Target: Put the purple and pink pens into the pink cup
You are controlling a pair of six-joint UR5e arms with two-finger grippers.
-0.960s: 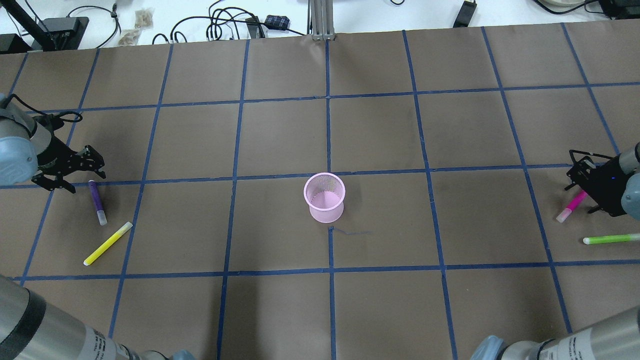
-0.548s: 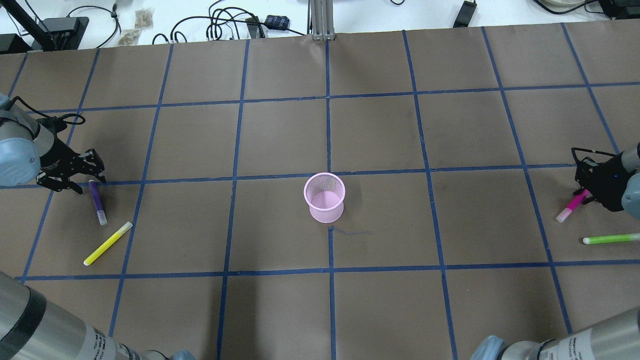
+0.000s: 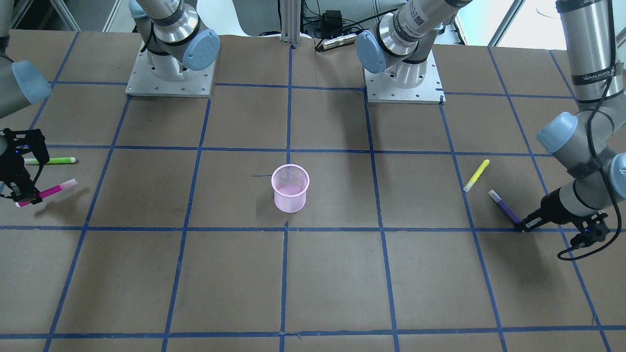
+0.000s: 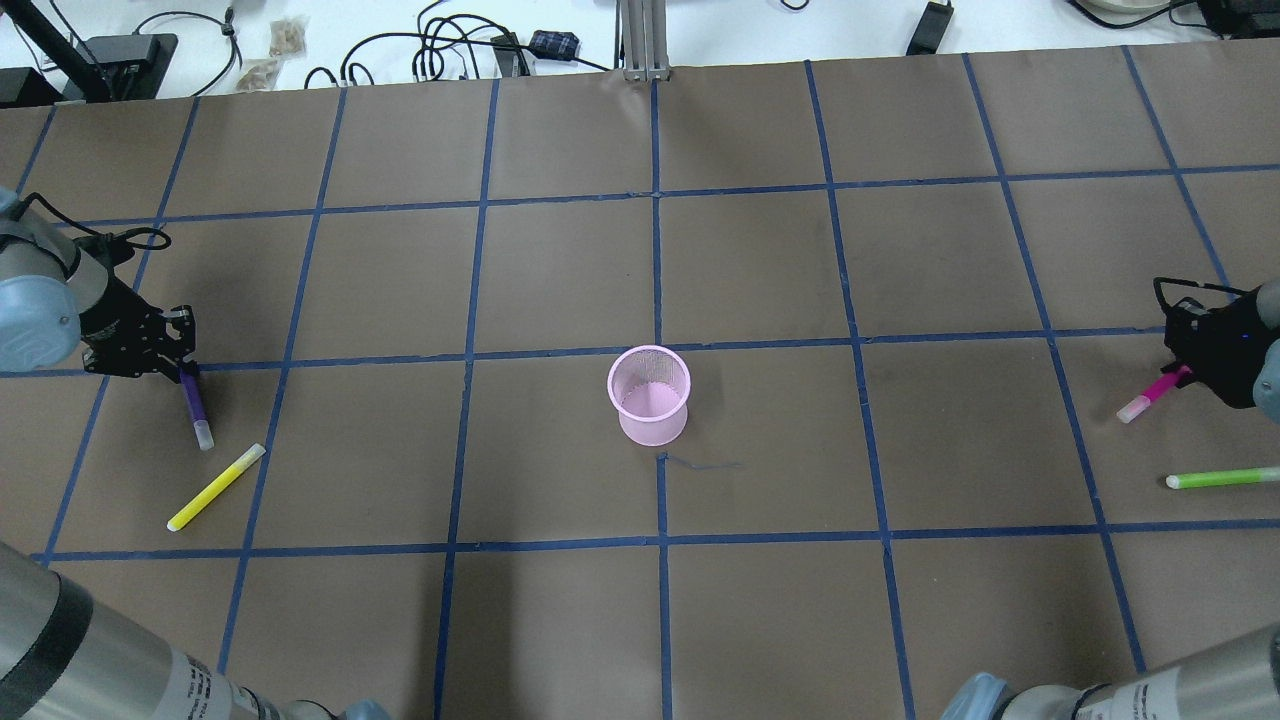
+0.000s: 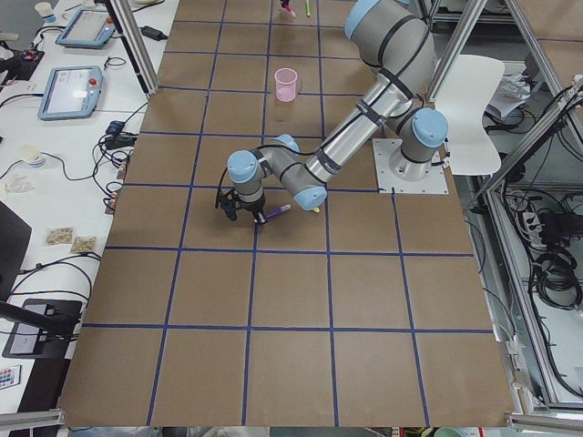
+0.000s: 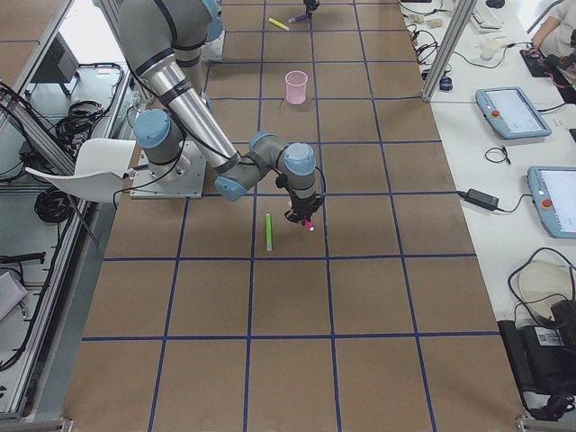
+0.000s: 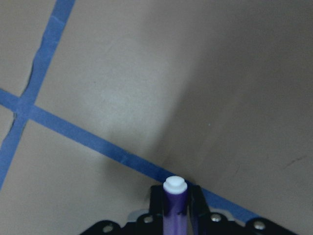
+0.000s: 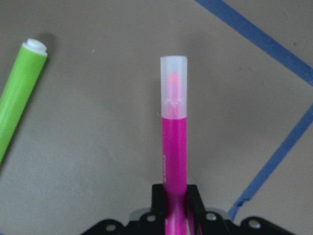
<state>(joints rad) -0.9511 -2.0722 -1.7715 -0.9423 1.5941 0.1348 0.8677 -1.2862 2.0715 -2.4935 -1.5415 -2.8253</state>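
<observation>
Left gripper (image 7: 175,204) had its jaws pinched narrow on the slim purple marker pen (image 4: 195,408) at one end, with the white-tipped end pointing toward the yellow highlighter (image 4: 216,487). Couldn't tell if it was off the paper. Right gripper (image 8: 175,196) jaws were clamped the same way on the pink marker with translucent cap (image 8: 174,142). Its shadow in the front view suggested it was lifted. Gripping at the end likely leaves the barrel free to drop into the pink wire-mesh cup (image 4: 649,394), which stood upright mid-table, well apart from both, with no pen in it. The green highlighter (image 4: 1222,478) lay near the pink one and wasn't needed.
</observation>
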